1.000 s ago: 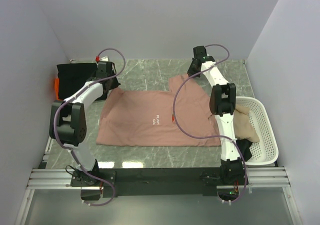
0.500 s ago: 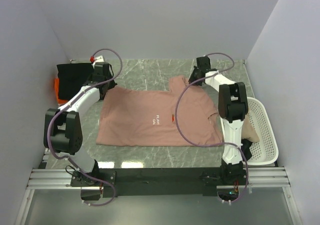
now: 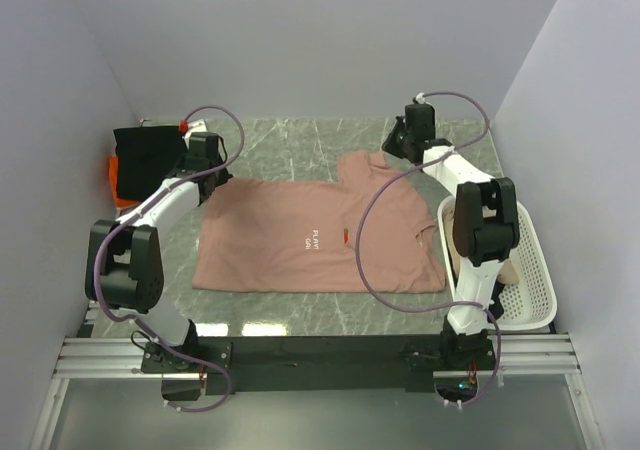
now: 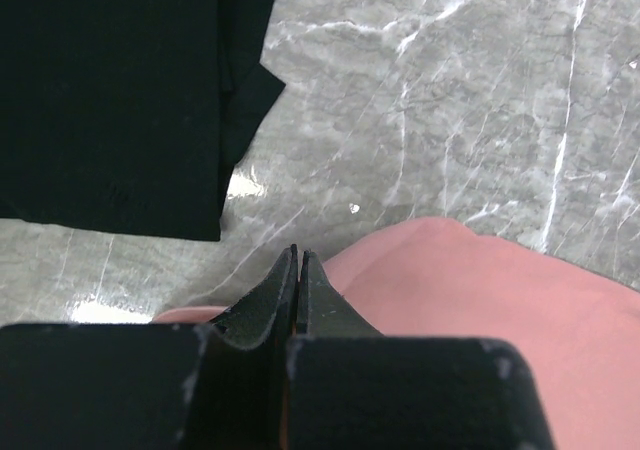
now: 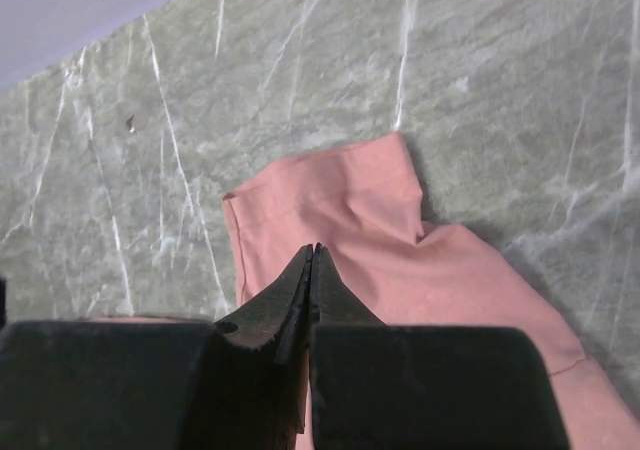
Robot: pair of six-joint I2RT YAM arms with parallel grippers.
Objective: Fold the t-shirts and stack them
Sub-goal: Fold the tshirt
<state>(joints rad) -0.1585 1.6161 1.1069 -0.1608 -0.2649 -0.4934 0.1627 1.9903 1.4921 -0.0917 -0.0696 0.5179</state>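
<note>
The dusty-pink t-shirt (image 3: 320,235) lies spread flat in the middle of the table, small white text on its chest. A folded black t-shirt (image 3: 148,148) rests at the back left, with an orange one (image 3: 113,176) peeking out beneath it. My left gripper (image 3: 214,173) hovers at the pink shirt's back left corner, jaws shut with nothing between them (image 4: 299,254); black cloth (image 4: 120,90) lies just beyond. My right gripper (image 3: 393,150) is over the pink sleeve (image 5: 335,205) at the back right, also shut and empty (image 5: 312,249).
A white mesh laundry basket (image 3: 530,270) stands at the right edge with tan cloth (image 3: 508,267) inside, partly behind my right arm. Grey walls close in the left, back and right sides. Bare marble (image 3: 300,135) shows behind the pink shirt.
The left gripper has barely moved. The right gripper rose off the shirt's upper right part, which now lies flatter. The left elbow dropped lower.
</note>
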